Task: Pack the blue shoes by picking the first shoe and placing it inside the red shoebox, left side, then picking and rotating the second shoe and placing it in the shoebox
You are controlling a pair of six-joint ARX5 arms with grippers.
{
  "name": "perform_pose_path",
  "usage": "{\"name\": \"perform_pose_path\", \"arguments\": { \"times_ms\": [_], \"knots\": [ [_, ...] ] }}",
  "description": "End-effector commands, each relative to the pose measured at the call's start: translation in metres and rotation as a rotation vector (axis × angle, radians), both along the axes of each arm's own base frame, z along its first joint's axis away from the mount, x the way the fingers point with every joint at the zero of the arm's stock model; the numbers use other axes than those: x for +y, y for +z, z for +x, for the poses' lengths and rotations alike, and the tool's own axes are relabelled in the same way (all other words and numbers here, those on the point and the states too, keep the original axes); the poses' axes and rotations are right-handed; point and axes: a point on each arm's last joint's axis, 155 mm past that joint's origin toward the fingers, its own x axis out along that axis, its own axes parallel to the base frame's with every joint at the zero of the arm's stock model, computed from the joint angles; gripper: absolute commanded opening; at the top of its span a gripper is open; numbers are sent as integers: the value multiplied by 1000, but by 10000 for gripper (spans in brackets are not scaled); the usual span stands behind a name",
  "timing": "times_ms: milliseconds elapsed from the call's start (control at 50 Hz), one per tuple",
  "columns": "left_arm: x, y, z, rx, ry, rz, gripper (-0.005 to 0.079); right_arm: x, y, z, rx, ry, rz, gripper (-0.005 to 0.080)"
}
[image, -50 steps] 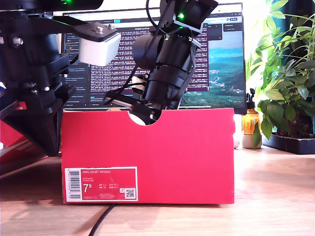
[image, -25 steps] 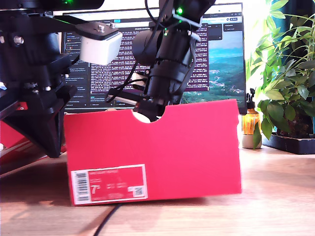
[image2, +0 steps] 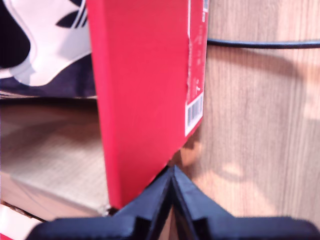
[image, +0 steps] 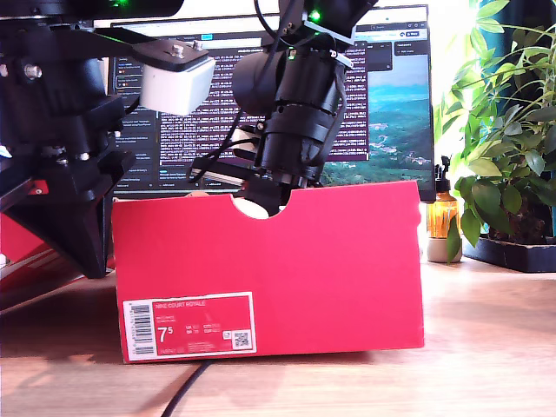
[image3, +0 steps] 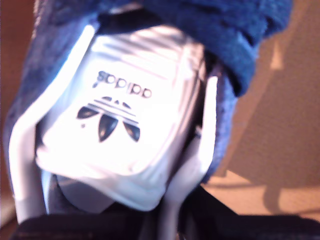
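The red shoebox (image: pixel 330 261) stands on the wooden table with its label wall and half-round notch facing the exterior view. Along that wall (image2: pixel 145 90), my first gripper (image2: pixel 172 172) is shut, its tips touching the box's end corner; its arm (image: pixel 61 174) is at the exterior view's left. A blue shoe (image3: pixel 130 110) with a white logo tongue fills the second wrist view, and my second gripper (image3: pixel 170 222) is shut on it. That arm (image: pixel 295 113) reaches down into the box behind the notch. A white shoe tongue (image2: pixel 55 35) shows inside the box.
A monitor (image: pixel 391 95) stands behind the box. A leafy plant (image: pixel 504 139) and an amber bottle (image: pixel 441 217) are at the exterior view's right. A black cable (image: pixel 187 391) runs under the box's front. Part of the red lid (image: pixel 17 248) shows at the exterior view's left.
The shoebox tipped up, slid toward the exterior view's right, and is still tipped. The arm over the notch shifted slightly upward.
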Motion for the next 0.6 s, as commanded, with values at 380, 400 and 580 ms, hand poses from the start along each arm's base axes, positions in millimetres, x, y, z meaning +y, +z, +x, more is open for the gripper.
{"name": "perform_pose_path", "arguments": {
  "times_ms": [380,400,580],
  "knots": [
    [-2,-1,5,-13,-10,-4,-19,38,18,-4,-54,40,83,-7],
    [-2,-1,5,-13,-10,-4,-19,40,20,-4,-54,41,88,1],
    [-2,0,5,-14,-11,-5,-19,48,29,-6,-63,61,109,162]
  ]
}}
